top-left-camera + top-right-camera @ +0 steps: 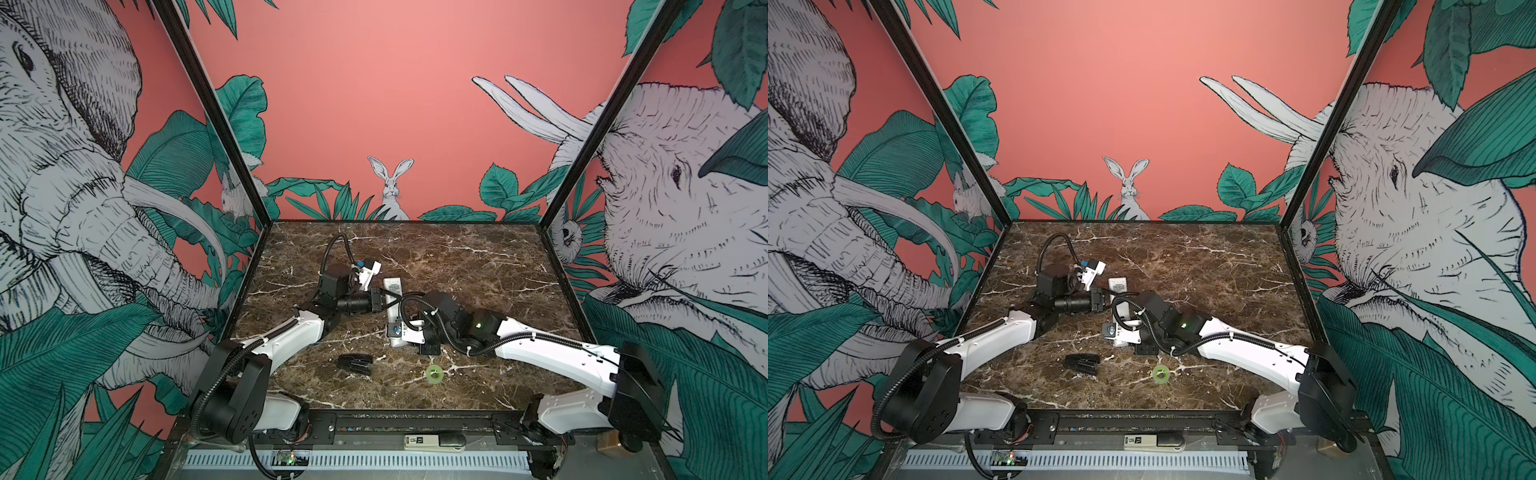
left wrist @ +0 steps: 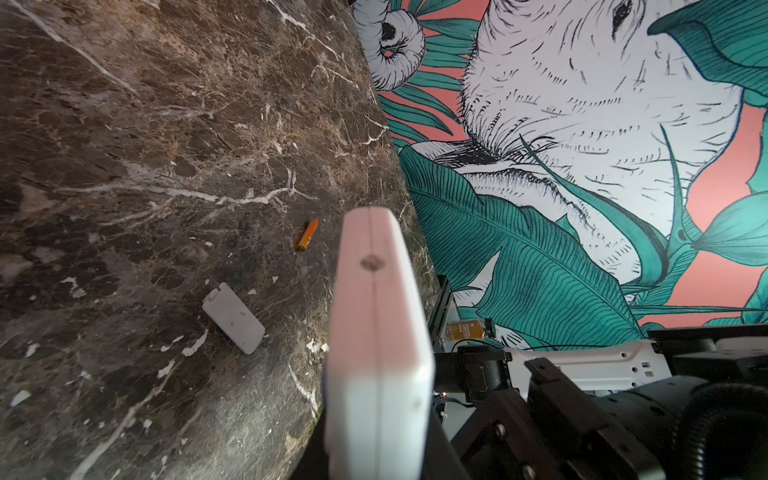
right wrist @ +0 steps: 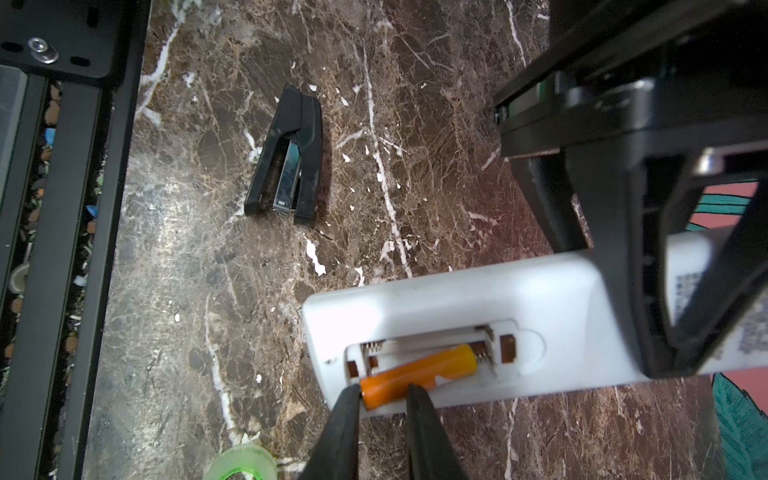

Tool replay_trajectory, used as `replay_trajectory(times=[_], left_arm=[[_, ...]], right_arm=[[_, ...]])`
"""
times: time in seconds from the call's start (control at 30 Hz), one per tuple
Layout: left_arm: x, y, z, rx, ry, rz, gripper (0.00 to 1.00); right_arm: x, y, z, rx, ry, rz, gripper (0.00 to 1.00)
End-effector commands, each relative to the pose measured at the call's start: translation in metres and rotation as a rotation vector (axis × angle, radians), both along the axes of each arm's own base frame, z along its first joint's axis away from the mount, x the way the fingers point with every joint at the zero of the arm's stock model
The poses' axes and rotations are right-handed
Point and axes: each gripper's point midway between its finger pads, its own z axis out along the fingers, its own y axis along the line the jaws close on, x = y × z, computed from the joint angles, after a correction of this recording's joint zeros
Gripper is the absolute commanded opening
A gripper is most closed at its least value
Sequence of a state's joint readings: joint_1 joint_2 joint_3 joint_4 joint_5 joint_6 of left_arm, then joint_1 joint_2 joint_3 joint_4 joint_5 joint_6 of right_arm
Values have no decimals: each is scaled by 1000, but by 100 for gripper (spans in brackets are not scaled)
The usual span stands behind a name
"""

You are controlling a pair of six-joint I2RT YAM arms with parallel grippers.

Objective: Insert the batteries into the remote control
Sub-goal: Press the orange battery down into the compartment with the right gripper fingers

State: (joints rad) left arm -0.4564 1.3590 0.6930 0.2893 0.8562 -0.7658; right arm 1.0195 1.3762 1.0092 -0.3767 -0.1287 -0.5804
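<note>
The white remote control (image 3: 457, 299) lies back up with its battery bay open, and its far end shows in both top views (image 1: 392, 286) (image 1: 1120, 285). My left gripper (image 1: 376, 301) is shut on its middle. One orange battery (image 3: 419, 370) sits tilted in the bay, its far end against a spring and its near end raised over the remote's edge. My right gripper (image 3: 383, 388) is at that raised end, jaws narrowly open: one tip at the end cap, the other across the body. A second battery (image 2: 307, 235) lies loose on the marble in the left wrist view.
A small white cover piece (image 2: 233, 318) lies on the marble near the loose battery. A black stapler (image 1: 354, 364) and a green tape ring (image 1: 434, 372) sit toward the front of the table. The black frame rail (image 3: 62, 249) runs along the front edge.
</note>
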Motion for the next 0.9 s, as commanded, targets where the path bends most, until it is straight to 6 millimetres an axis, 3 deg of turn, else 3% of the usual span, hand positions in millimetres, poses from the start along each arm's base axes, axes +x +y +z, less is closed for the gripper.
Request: replay_trajectory(times=[0.0,0.87], left_arm=[[-5,-4,16,-47,-27,-38,0],[-5,-5,19,-70,-23,-37,0]], right_arm=[[8,6,5,10,-29,-21,21],[19,8,2,3,-43,-75,14]])
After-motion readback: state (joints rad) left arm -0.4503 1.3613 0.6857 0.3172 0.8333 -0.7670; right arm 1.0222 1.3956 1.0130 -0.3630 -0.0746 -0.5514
